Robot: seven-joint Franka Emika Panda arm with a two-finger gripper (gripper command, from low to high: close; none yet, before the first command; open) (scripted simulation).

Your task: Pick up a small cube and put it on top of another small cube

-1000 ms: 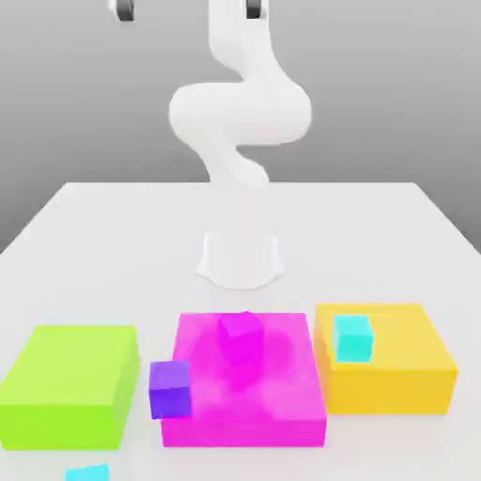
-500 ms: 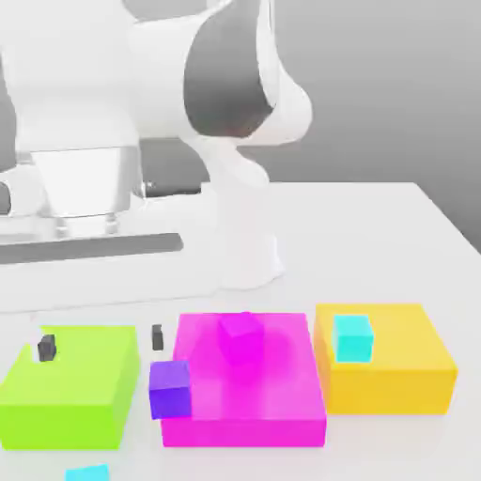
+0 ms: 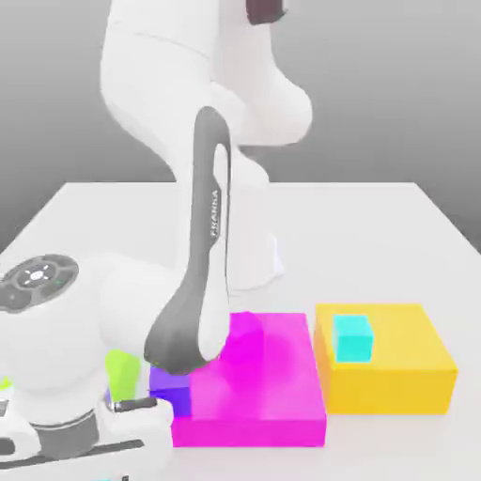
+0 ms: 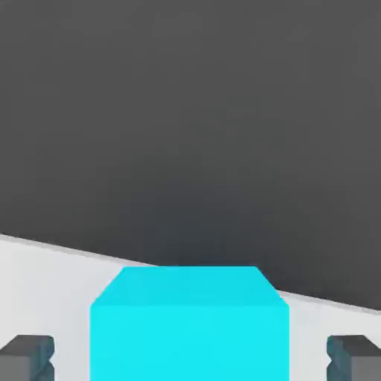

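- Gripper (image 4: 190, 357) sits low over the table, with its dark fingertips (image 4: 26, 357) on either side of a cyan cube (image 4: 190, 327).
- The fingers are apart. A strip of white table shows between each tip and the cube's side faces, so there is no clamp on it.
- That cyan cube rests flat on the table (image 4: 45, 268), centred between the fingertips. The table's edge runs close behind it, with dark backdrop beyond.
- In the exterior view the white Franka arm (image 3: 211, 235) folds down from its base at mid-table. Its wrist and hand body are at the table's front corner, on the exterior view's left.
- A second cyan cube (image 3: 353, 338) sits on top of the yellow block (image 3: 413, 371), toward that block's left side in the exterior view.
- The yellow block is at the front of the table (image 3: 376, 225), just beside the magenta block (image 3: 272, 385).
- A purple cube (image 3: 171, 390) sits on the magenta block's front-left corner, partly hidden by the arm.
- A sliver of the lime-green block (image 3: 119, 376) shows behind the wrist, left of the purple cube.
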